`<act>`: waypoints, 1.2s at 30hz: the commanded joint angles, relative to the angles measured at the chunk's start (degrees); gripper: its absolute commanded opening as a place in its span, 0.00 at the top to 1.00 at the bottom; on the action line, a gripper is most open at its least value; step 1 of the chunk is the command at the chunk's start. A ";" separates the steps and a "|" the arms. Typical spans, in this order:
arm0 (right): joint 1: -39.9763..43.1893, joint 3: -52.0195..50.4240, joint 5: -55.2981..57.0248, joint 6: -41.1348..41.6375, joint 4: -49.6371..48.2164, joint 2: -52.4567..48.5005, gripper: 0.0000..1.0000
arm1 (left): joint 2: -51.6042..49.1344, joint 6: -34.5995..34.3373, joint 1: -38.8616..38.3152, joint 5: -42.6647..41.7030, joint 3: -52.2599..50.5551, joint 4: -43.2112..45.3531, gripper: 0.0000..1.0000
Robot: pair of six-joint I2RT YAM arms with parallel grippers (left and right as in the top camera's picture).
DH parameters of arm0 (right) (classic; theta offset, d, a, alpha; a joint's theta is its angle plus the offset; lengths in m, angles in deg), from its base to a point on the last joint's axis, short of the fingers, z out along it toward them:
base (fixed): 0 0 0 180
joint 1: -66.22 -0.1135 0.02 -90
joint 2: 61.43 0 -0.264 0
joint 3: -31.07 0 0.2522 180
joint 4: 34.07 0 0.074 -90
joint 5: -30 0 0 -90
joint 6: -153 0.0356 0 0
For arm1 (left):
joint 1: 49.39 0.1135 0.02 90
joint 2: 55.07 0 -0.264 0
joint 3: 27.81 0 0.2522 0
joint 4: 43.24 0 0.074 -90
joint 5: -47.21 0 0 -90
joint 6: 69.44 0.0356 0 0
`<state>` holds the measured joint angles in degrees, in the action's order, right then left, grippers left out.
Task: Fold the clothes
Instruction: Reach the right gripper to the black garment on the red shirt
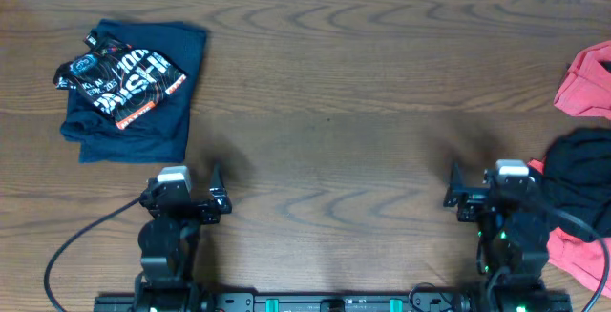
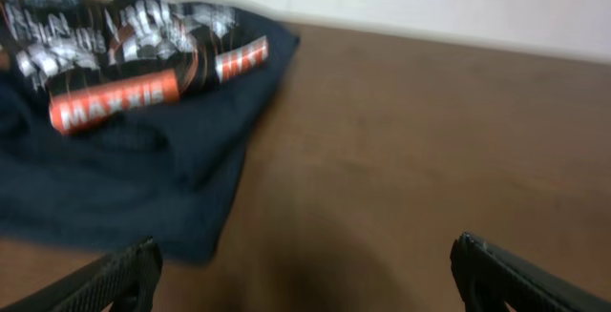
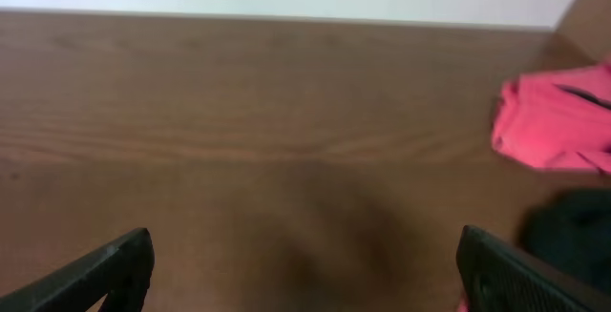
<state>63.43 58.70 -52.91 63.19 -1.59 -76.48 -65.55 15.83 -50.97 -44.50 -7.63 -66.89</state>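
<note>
Well, both my jaws stand wide apart and hold nothing. My left gripper (image 2: pixel 305 288) sits over the table (image 1: pixel 334 112) near its 7 o'clock edge and points toward 12. My right gripper (image 3: pixel 305 283) sits the same way near 5 o'clock.

A navy shirt (image 1: pixel 134 83) lies folded at 10 o'clock on the table, under a black item with white and orange lettering. It is close to my left gripper. Through my left wrist it fills the 10 o'clock corner, blurred, and an orange band on the black item reads MAXXIS.

A red garment (image 1: pixel 584 81) lies bunched at the 3 o'clock edge, cut off by the overhead view. A black garment (image 1: pixel 578 174) is heaped at 4 o'clock, just beside my right arm; I cannot tell whether they touch. More red cloth (image 1: pixel 578 255) shows at 6 o'clock of the black heap. Through my right wrist the red garment sits at 2 o'clock and the black one at 4.
</note>
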 commanded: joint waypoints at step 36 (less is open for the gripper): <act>27.21 27.58 21.27 19.74 15.10 -69.46 0.26 | -41.88 -1.62 0.28 -2.36 35.28 -27.21 0.02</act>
<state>88.43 85.59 -32.87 81.37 14.24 -144.22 -107.47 14.54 -50.97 -46.71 26.46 -94.08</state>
